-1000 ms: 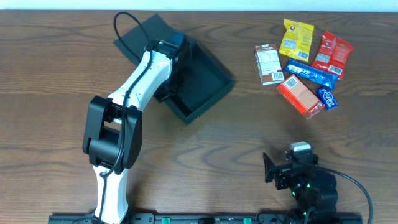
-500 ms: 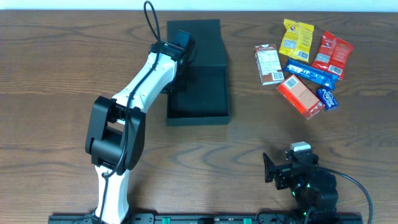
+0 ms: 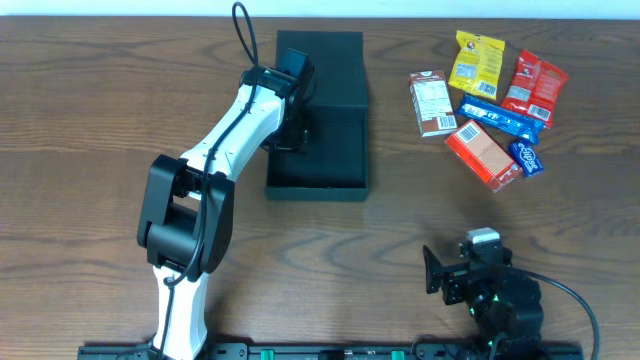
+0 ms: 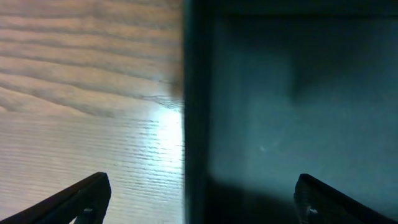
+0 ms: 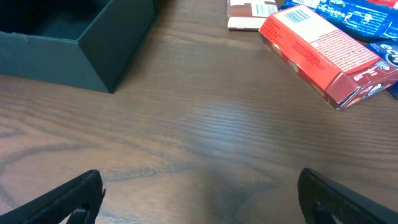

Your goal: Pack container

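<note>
**A:** Where do we have the container [image 3: 316,192]?

**B:** At the far middle of the counter [image 3: 90,150]. It is open, with its flap lid [image 3: 320,65] laid back flat toward the far edge.

**A:** And our left fingers [image 4: 87,198]? Overhead, the left arm [image 3: 235,125] covers them.

**B:** The left wrist view shows them spread wide astride the container's left wall [image 4: 193,124]. One tip is over the counter and the other over the box floor, and we grip nothing.

**A:** And the right fingers [image 5: 74,198]?

**B:** They are wide apart as well and hold nothing, low over bare counter. That wrist view catches a corner of the container [image 5: 93,43] at upper left and the orange-red carton [image 5: 323,56] at upper right.

**A:** Only overhead do we see the whole cluster of snack packets [image 3: 490,100]. It lies at the far right, well apart from the container.
</note>
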Tool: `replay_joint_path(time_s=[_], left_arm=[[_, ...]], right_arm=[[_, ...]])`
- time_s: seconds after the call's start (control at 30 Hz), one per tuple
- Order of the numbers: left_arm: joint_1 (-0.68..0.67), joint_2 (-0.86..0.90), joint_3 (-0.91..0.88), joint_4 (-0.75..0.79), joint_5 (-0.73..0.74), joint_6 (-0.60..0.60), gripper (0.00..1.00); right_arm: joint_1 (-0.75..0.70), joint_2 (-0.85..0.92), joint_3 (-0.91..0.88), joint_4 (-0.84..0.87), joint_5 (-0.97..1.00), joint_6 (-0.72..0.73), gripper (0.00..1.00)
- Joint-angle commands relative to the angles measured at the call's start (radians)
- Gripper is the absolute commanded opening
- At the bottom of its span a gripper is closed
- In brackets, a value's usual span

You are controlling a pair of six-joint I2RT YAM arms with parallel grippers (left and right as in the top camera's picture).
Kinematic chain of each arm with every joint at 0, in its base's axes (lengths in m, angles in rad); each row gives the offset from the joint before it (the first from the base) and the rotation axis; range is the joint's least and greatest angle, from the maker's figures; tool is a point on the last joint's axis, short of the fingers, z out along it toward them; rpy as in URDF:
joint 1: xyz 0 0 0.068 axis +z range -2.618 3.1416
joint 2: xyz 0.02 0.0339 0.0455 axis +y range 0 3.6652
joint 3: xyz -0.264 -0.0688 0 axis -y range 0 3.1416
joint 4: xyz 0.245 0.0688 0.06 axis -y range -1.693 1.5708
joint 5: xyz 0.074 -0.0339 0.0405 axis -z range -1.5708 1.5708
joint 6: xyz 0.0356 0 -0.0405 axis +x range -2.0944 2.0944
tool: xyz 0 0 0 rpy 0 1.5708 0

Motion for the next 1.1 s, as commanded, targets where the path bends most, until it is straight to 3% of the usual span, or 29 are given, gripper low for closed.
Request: replay_joint_path(time_s=[0.0, 0.33, 0.77, 0.87, 1.0, 1.07], left_arm=[[0.000, 0.008, 0.049, -0.007, 0.075, -0.019, 0.95], [0.001, -0.064, 0.266, -0.134, 0.086, 0.000, 0.95], [0.055, -0.187, 0.290, -0.132, 0.085, 0.012, 0.95], [0.055, -0.187, 0.290, -0.132, 0.085, 0.012, 0.95], [0.055, -0.187, 0.290, -0.123, 0.085, 0.023, 0.95], [0.055, -0.187, 0.290, -0.119, 0.086, 0.023, 0.95]], right_arm=[[0.009, -0.006, -0.007, -0.002, 0.010, -0.011, 0.99], [0.009, -0.006, -0.007, -0.002, 0.010, -0.011, 0.99], [0.009, -0.006, -0.007, 0.048, -0.003, -0.002, 0.99], [0.009, -0.006, -0.007, 0.200, -0.055, 0.180, 0.99], [0.009, -0.006, -0.007, 0.309, -0.093, 0.716, 0.99], [0.009, -0.006, -0.007, 0.298, -0.099, 0.848, 0.99]])
